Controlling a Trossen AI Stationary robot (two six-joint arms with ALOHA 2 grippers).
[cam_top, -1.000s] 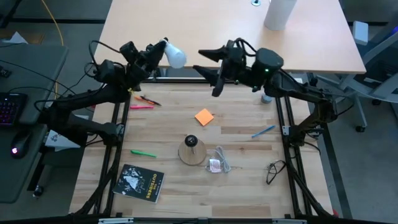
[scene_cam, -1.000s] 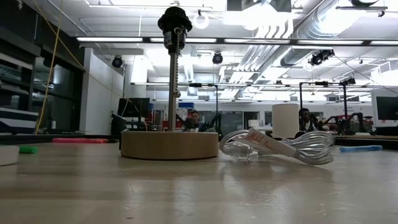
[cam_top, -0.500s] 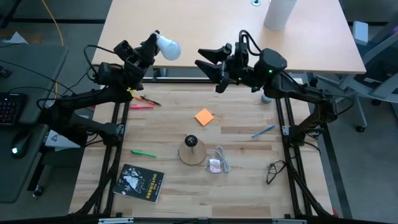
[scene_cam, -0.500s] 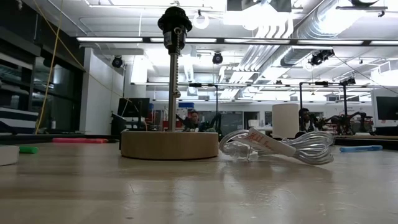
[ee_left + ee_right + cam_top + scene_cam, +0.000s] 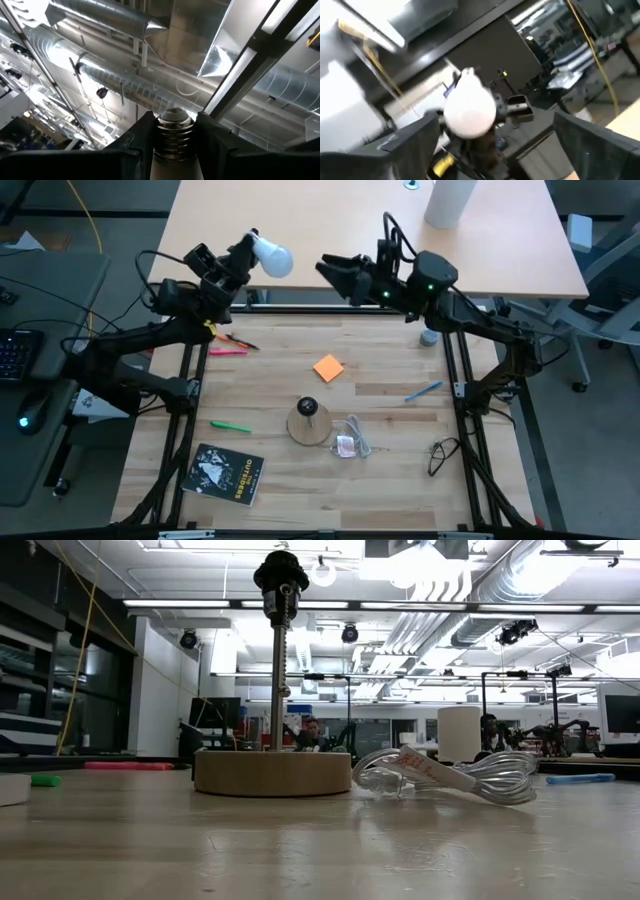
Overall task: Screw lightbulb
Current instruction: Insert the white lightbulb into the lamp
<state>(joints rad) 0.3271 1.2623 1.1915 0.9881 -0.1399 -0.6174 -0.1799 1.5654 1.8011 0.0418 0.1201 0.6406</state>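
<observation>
Lightbulb (image 5: 273,257): upper left of the high view, raised above the table's far edge, well apart from the lamp base.
Look: small frosted white globe, ribbed silver base pointing up.
Left gripper (image 5: 175,145): clenched on the bulb's neck, likely offering it across.
Right gripper (image 5: 338,275): fingers spread wide, empty, facing the globe, apparently ready to take it.
Lamp base (image 5: 307,423): lower centre, socket up, waiting.

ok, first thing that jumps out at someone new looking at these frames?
The white lightbulb, held up by the left gripper above the table's far edge, its threaded base clamped between the fingers. Facing it, the right gripper hangs open with nothing in it. Down on the table stands the wooden lamp base with its empty black socket.
</observation>
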